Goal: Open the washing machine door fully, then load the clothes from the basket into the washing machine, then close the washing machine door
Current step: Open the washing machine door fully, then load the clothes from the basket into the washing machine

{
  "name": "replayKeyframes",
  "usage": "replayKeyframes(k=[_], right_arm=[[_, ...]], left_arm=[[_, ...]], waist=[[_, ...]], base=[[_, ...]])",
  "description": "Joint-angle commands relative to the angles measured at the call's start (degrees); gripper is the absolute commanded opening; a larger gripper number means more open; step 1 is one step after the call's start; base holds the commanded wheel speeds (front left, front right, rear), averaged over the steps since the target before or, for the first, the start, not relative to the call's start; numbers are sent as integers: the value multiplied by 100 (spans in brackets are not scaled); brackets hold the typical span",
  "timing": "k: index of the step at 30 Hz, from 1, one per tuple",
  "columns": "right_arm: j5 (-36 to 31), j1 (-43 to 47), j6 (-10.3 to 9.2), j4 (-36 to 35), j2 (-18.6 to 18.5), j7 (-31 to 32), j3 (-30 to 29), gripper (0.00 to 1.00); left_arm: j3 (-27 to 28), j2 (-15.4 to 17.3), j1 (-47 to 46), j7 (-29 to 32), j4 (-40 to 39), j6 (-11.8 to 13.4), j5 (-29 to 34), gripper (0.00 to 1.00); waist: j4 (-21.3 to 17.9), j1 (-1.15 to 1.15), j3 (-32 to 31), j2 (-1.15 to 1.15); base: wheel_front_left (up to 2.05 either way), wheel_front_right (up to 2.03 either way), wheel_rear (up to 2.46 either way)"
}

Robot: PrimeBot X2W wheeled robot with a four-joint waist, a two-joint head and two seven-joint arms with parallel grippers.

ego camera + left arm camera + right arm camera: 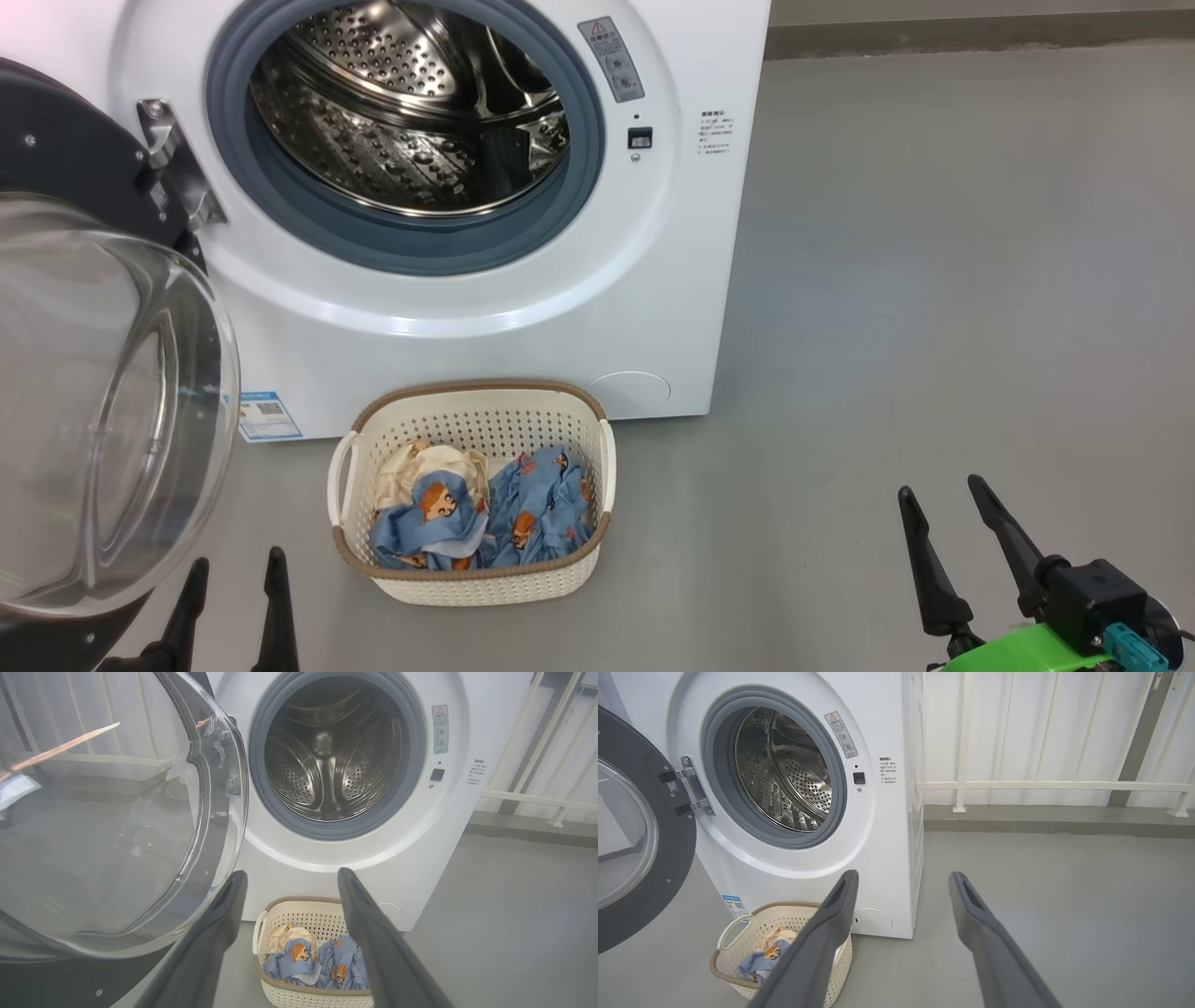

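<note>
With the washing machine door (93, 401) open, loading is next: left gripper (235, 560) and right gripper (940, 487), both wide and empty, must fetch clothes (537, 509) from the basket (476, 385).

Bright, even, diffuse light; no hard shadows. Faint soft shading on floor (934, 280) right of washing machine (467, 317). Steel drum (411, 112) inside washing machine throws sharp glints. Glass of washing machine door (93, 401), left of washing machine, carries a pale washed-out sheen; in left wrist view, orange streak reflected in it. Head view crisp. Wrist views wide-angle: railing (1055, 785) right of washing machine and cabinet edges lean, splay toward corners. Left gripper fingers (212, 938) and right gripper fingers (822, 942) slightly soft.
</note>
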Motion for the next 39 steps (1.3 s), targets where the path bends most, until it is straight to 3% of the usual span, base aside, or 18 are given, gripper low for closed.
replayKeyframes(k=[1,39], right_arm=[[-7,-40,9,-170,-12,-70,126,100],[39,-90,9,54,61,5,137,100]], left_arm=[[164,100,-88,-20,-99,-14,28,100],[183,94,-251,-20,-103,-15,162,100]], waist=[[9,0,-9,0],[155,0,121,0]], base=[[0,0,0],[0,0,0]])
